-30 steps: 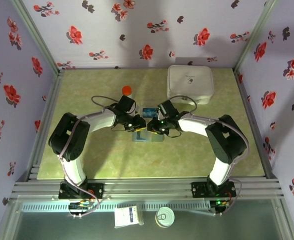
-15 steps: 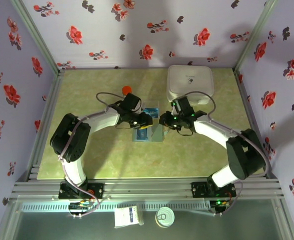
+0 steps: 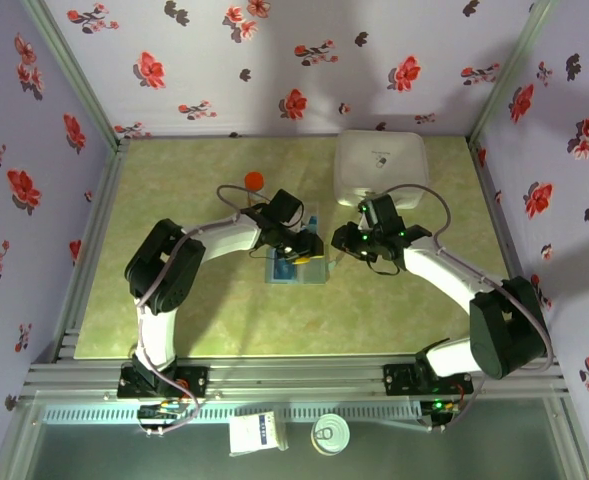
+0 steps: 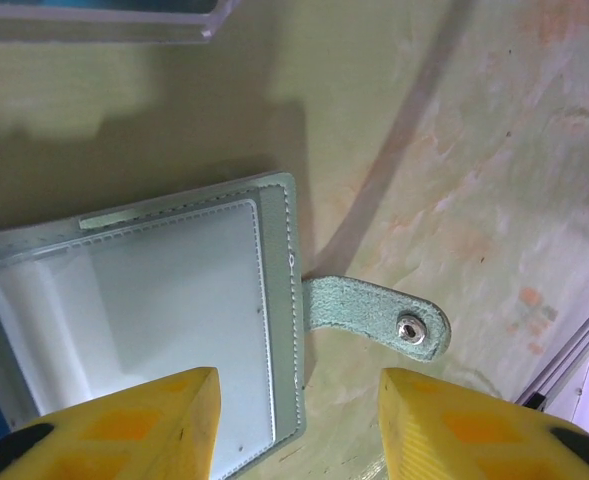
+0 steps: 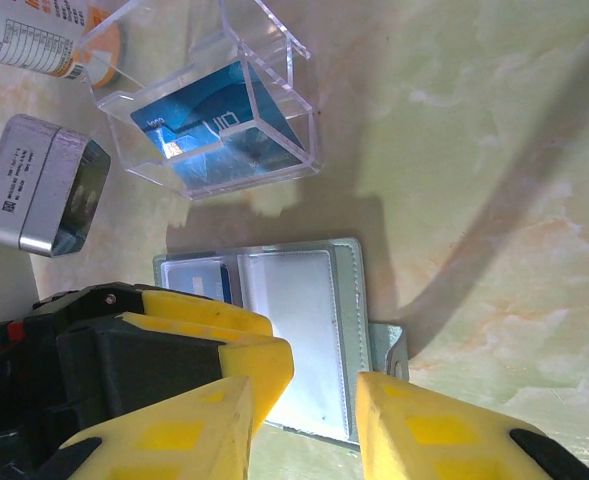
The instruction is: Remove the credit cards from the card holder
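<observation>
The grey-blue card holder (image 3: 316, 273) lies open and flat on the table, its snap strap (image 4: 379, 315) sticking out to one side. One clear sleeve (image 4: 164, 310) looks empty. A blue credit card (image 5: 206, 282) sits in the other pocket. My left gripper (image 3: 302, 250) hovers just above the holder's strap-side edge, open, with nothing between its yellow fingers (image 4: 124, 425). A short way to the right, my right gripper (image 3: 342, 243) is open too and holds nothing.
A clear plastic box (image 5: 214, 110) with a blue card (image 5: 224, 125) in it stands just behind the holder. Next to it are an orange-capped bottle (image 3: 254, 181) and a small grey tin (image 5: 39, 185). A white zip case (image 3: 379, 168) sits at the back right.
Both grippers have opened wider. The right gripper has drawn back to the right of the holder. The left one has shifted right over it, and the holder now lies flat open.
</observation>
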